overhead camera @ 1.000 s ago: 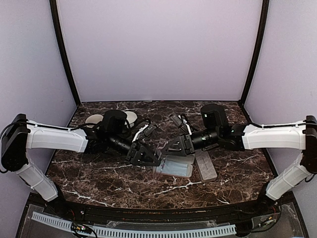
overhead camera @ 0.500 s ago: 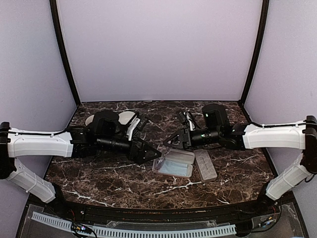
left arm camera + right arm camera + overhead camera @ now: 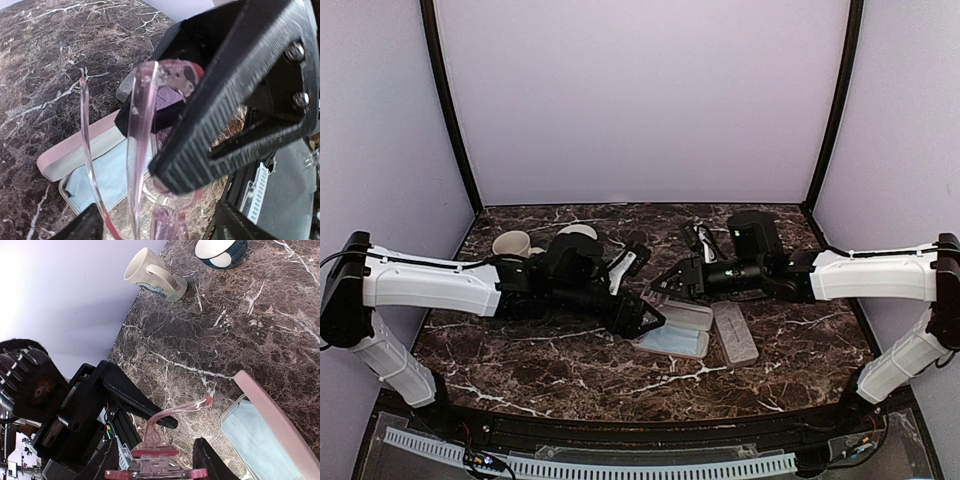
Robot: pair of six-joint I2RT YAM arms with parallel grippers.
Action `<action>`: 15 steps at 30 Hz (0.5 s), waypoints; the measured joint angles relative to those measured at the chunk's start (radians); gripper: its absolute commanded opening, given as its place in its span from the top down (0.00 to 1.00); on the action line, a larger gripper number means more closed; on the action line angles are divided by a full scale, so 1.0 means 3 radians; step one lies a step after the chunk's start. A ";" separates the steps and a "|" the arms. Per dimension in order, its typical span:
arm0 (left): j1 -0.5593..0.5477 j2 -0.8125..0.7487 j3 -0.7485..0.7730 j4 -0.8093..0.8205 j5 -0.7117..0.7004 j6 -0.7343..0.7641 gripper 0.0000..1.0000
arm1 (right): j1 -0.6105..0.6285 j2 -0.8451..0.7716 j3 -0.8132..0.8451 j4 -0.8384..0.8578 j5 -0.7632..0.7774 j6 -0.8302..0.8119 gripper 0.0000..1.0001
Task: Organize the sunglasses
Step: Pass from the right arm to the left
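Item: red-framed sunglasses (image 3: pixel 152 440), midair at surface centre, 12 o'clock of open pink case (image 3: pixel 695 318); right pincer (image 3: pixel 156 458) pinching the frame; left pincer (image 3: pixel 648 320) spread, straddling one temple; step, judged: folding; next: close temples, lower onto cloth (image 3: pixel 250 440).

Top cam: high at near edge, looks down and forward over whole table (image 3: pixel 520 350) to back wall (image 3: pixel 640 100); wide, far. Left wrist cam: very near glasses (image 3: pixel 140 150), open case (image 3: pixel 65 157) just beyond. Right wrist cam: low, faces across table toward mug (image 3: pixel 150 272), bowl (image 3: pixel 220 250). All three share case, glasses.
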 measured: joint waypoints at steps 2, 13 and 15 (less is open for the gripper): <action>-0.0018 0.0042 0.0061 -0.0020 -0.0023 0.0014 0.31 | 0.0000 0.0000 0.0000 0.0000 0.0008 0.0001 0.76; -0.0043 0.0155 0.0209 -0.0128 -0.0098 0.0070 0.57 | 0.0000 0.0000 -0.0034 0.0000 0.0025 0.0025 0.75; -0.0043 0.0156 0.0209 -0.0150 -0.0113 0.0074 0.59 | 0.0000 0.0000 -0.0036 -0.0003 0.0032 0.0027 0.75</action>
